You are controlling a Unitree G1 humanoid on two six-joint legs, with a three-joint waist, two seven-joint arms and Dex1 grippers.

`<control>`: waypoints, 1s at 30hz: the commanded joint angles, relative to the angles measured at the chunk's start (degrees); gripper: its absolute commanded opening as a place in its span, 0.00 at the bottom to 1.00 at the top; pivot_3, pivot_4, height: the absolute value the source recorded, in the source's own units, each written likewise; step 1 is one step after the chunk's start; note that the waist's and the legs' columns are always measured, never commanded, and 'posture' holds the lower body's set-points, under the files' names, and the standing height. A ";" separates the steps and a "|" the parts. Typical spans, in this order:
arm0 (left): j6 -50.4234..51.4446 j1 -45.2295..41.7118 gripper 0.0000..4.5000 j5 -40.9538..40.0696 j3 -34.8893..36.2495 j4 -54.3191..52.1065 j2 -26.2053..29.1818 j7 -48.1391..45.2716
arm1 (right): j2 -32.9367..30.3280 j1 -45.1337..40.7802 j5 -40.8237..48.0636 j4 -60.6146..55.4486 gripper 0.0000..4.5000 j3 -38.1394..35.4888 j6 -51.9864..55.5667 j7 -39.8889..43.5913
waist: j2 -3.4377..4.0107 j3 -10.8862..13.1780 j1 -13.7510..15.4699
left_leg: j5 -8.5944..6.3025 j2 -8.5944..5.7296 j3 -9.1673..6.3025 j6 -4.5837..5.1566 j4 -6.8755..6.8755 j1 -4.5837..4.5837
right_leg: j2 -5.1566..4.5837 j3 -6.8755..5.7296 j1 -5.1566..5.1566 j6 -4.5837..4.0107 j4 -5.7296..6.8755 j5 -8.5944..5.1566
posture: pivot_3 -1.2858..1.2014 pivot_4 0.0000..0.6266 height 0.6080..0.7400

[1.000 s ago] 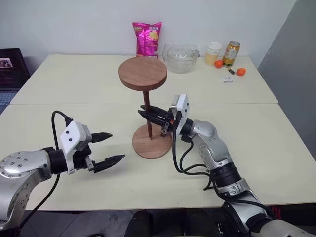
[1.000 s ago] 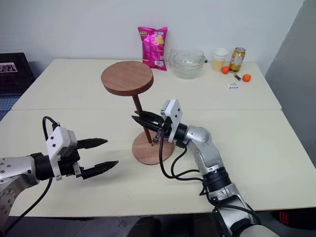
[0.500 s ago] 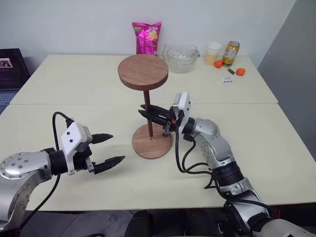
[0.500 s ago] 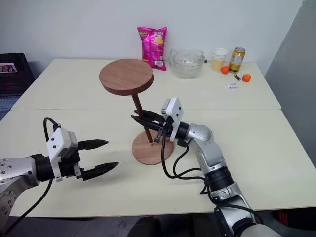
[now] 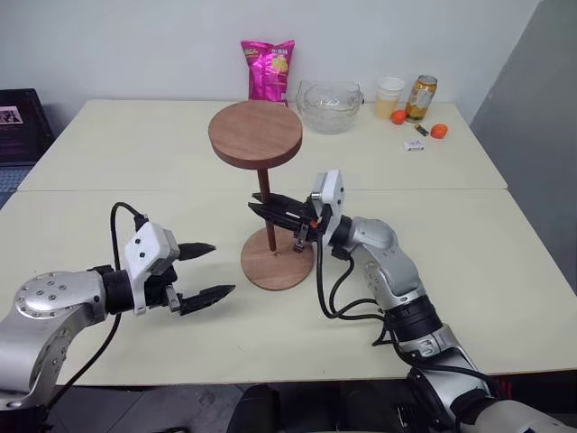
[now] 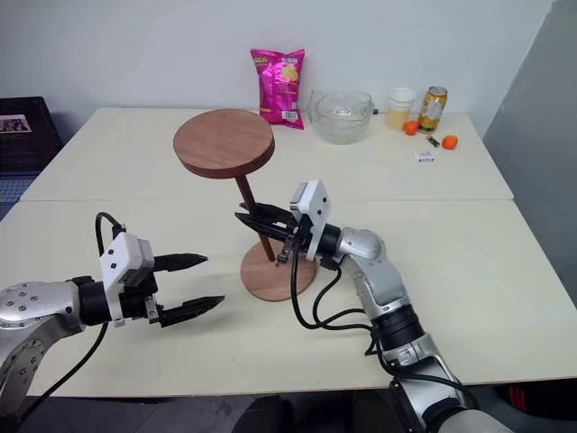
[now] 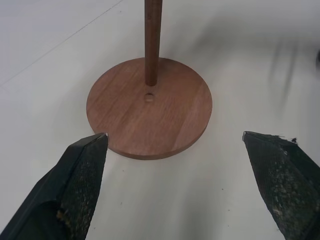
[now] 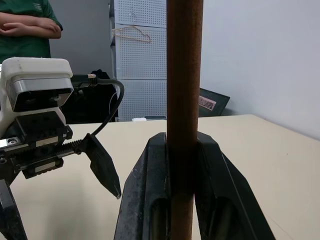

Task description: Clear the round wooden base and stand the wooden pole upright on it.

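The round wooden base (image 5: 287, 269) lies flat on the table's near half, with a small hole (image 7: 148, 97) in its centre. My right gripper (image 5: 262, 206) is shut on the wooden pole (image 5: 267, 221) partway up its rod. The pole's fixed disc (image 5: 255, 133) is at the top and leans slightly to the left. Its lower end (image 7: 149, 80) hovers just above the base near the hole, not in it. My left gripper (image 5: 223, 268) is open to the left of the base, low over the table, pointing at it with nothing between its fingers (image 7: 75, 175).
Along the table's far edge stand a pink snack bag (image 5: 268, 70), a glass bowl (image 5: 330, 105), a cup (image 5: 389, 96), a can (image 5: 421, 97) and two small oranges (image 5: 439, 131). A person in green (image 8: 25, 25) stands beyond the table.
The pole's top disc has tipped a little further to the left. Both grippers have stayed about where they were.
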 commanded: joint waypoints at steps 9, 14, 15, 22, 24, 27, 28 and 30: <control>-3.65 -2.90 1.00 2.31 -3.25 2.34 -0.03 -1.98 | 0.61 -2.22 -3.59 6.76 0.06 -0.20 -6.27 -1.91 | 0.00 0.00 -0.04 | 0.00 -0.01 0.01 0.00 0.00 0.00 | 0.00 0.00 0.00 0.00 0.00 0.00 | 0.52 0.24 1.00; -4.68 -3.14 1.00 2.97 -3.86 3.25 -0.33 -2.30 | 1.02 -1.89 -3.83 7.58 0.06 -0.06 -7.67 -2.00 | 0.00 0.00 -0.04 | 0.00 0.00 0.00 0.00 0.00 0.00 | 0.00 0.00 0.00 0.00 0.00 0.00 | 0.52 0.24 1.00; -4.83 -3.22 1.00 3.08 -4.01 3.32 -0.41 -2.36 | 1.13 -1.73 -3.88 7.59 0.06 0.09 -7.78 -2.00 | 0.00 0.00 -0.04 | 0.00 0.00 0.00 0.00 0.00 0.00 | 0.00 0.00 0.00 0.00 0.00 0.00 | 0.52 0.24 1.00; -5.49 -3.47 1.00 3.52 -4.59 3.73 -0.78 -2.53 | 1.36 -0.79 -4.08 7.45 0.06 0.67 -7.87 -1.87 | 0.00 0.00 -0.04 | 0.00 0.00 0.00 0.00 0.00 0.00 | 0.00 0.00 0.00 0.00 0.00 0.00 | 0.52 0.24 1.00; -5.74 -3.45 1.00 3.61 -4.73 3.93 -0.82 -2.49 | 1.31 -0.30 -4.11 7.07 0.06 0.99 -7.68 -1.67 | 0.00 0.00 -0.04 | 0.00 0.00 0.00 0.00 0.00 0.00 | 0.00 0.00 0.00 0.00 0.00 0.00 | 0.52 0.24 1.00; -5.99 -3.47 1.00 3.68 -4.84 4.14 -0.84 -2.42 | 1.30 0.30 -4.41 6.99 0.06 1.55 -7.81 -1.53 | 0.00 0.00 -0.04 | 0.00 0.00 0.00 0.00 0.00 0.00 | 0.00 0.00 0.00 0.00 0.00 0.00 | 0.52 0.24 1.00; -6.04 -3.47 1.00 3.71 -4.85 4.17 -0.84 -2.43 | 1.22 0.45 -4.52 7.14 0.06 1.67 -7.89 -1.49 | 0.00 0.00 -0.04 | 0.00 0.00 0.00 0.00 0.00 0.00 | 0.00 0.00 0.00 0.00 0.00 0.00 | 0.52 0.24 1.00; -6.11 -3.42 1.00 3.74 -4.82 4.22 -0.84 -2.46 | 1.05 0.66 -4.65 7.33 0.06 1.81 -7.95 -1.47 | -0.01 0.00 -0.04 | 0.00 0.00 0.00 0.00 0.00 0.00 | 0.00 0.00 0.00 0.00 0.00 0.00 | 0.52 0.24 1.00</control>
